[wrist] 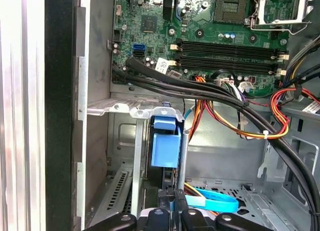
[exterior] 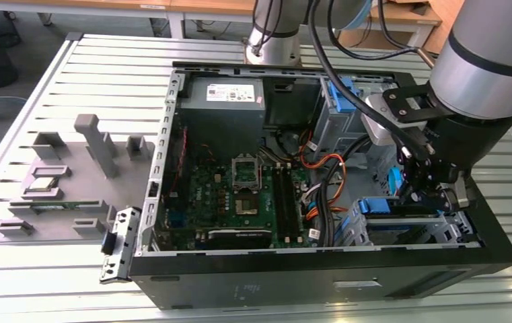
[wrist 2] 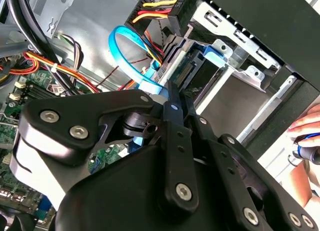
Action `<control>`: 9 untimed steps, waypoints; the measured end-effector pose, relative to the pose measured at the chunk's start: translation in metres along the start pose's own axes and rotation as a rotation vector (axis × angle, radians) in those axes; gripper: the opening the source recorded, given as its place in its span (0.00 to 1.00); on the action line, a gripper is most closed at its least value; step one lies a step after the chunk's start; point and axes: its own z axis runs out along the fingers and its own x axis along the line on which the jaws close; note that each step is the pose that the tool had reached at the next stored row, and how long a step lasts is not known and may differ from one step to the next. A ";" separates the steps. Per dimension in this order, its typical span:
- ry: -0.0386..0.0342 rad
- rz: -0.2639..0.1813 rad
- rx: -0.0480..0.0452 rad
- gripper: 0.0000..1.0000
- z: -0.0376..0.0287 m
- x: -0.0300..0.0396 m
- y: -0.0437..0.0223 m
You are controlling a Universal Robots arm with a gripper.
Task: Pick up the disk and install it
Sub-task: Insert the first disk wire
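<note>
We see the gripper (exterior: 414, 196) low inside the open computer case (exterior: 327, 279), at the corner on the exterior view's right, over the metal drive cage (exterior: 417, 232). Its two fingers are pressed close together, and in the first wrist view they seem to pinch the near end of the disk (wrist: 164, 148), which stands on its edge between the cage's thin metal walls (wrist: 136, 141), already partly inside the slot. The blue plastic rail of the disk faces the camera there. In the second wrist view the same narrow end with a blue rail piece sits just beyond the fingertips. We judge that the disk is stiff and rather heavy for its size, with smooth metal faces that can slip, and that it does not like knocks. The safe place to hold it is across the flat faces near the back end, not on the blue rails, because these are thin plastic and may bend or unclip. The room around it is small. The cage walls are just beside the disk on both sides, so it must stay straight with the slot or the rails can jam. A light blue flat cable (wrist: 215, 200) lies near the fingers, and thick black cables (wrist: 200, 93) and orange wires cross between the cage and the motherboard (exterior: 237, 195). A person's hand (wrist 2: 305, 136) rests outside the case wall.
</note>
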 end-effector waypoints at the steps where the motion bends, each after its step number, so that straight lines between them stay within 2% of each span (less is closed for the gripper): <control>1: 0.0000 0.000 0.0000 0.16 0.0000 0.0000 0.0000; 9: -0.0013 0.000 0.0002 0.16 0.0008 -0.0001 0.0001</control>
